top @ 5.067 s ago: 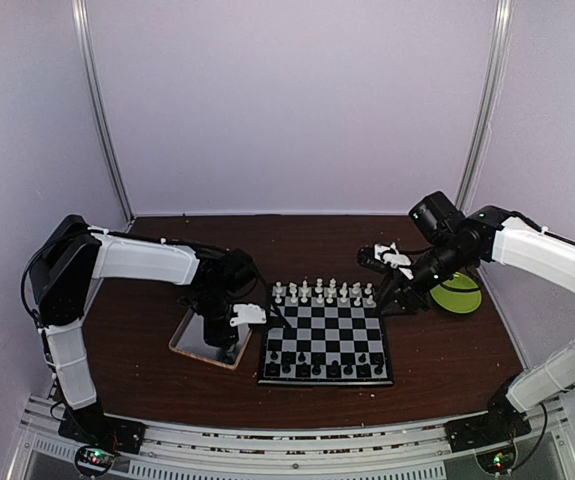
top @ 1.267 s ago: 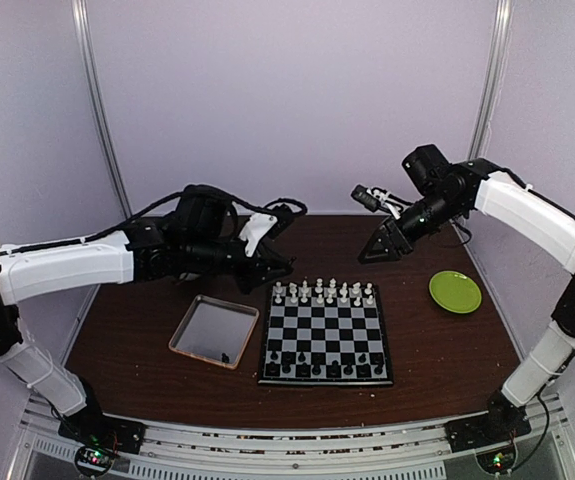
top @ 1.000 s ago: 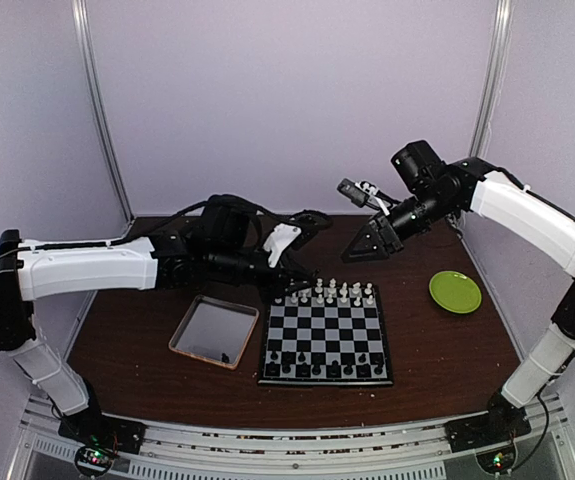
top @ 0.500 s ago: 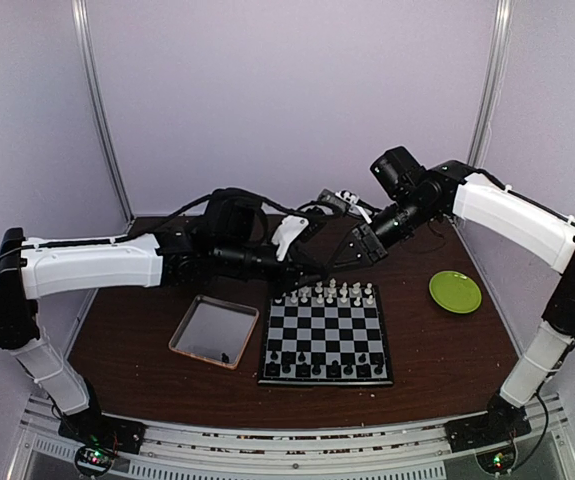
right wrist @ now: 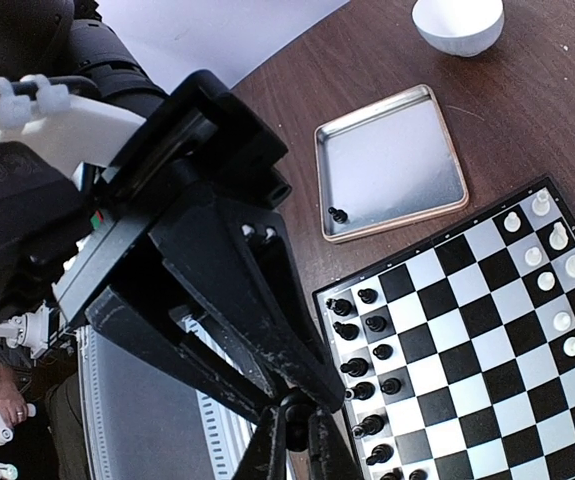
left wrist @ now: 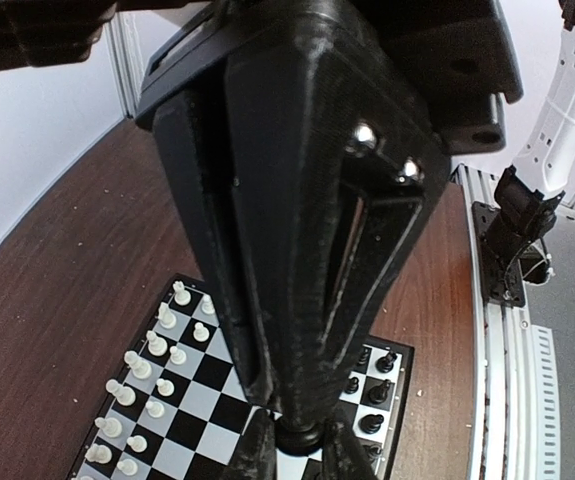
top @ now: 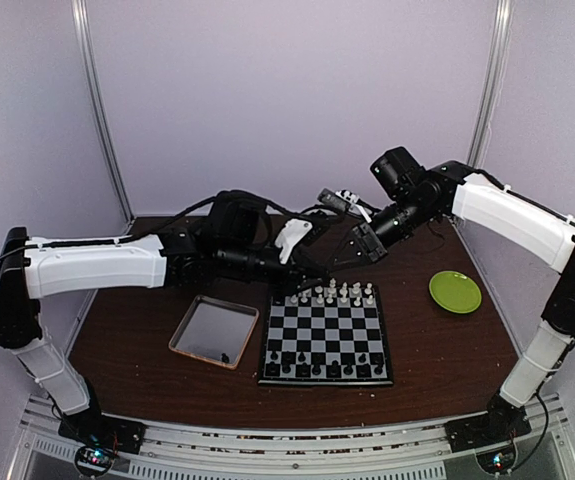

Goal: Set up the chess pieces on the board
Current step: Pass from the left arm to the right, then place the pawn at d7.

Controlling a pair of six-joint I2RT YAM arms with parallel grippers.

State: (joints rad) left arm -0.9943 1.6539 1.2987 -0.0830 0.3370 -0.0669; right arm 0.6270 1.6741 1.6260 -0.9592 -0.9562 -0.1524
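Board (top: 325,343) on brown table (top: 447,350), lilac walls (top: 297,100), left fingers (left wrist: 250,462), right fingers (right wrist: 267,452) gripping pieces (left wrist: 299,437)

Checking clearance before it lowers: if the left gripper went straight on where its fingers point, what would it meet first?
Likely the right gripper, facing it above the board, with the black piece between their fingertips; depth is unclear.
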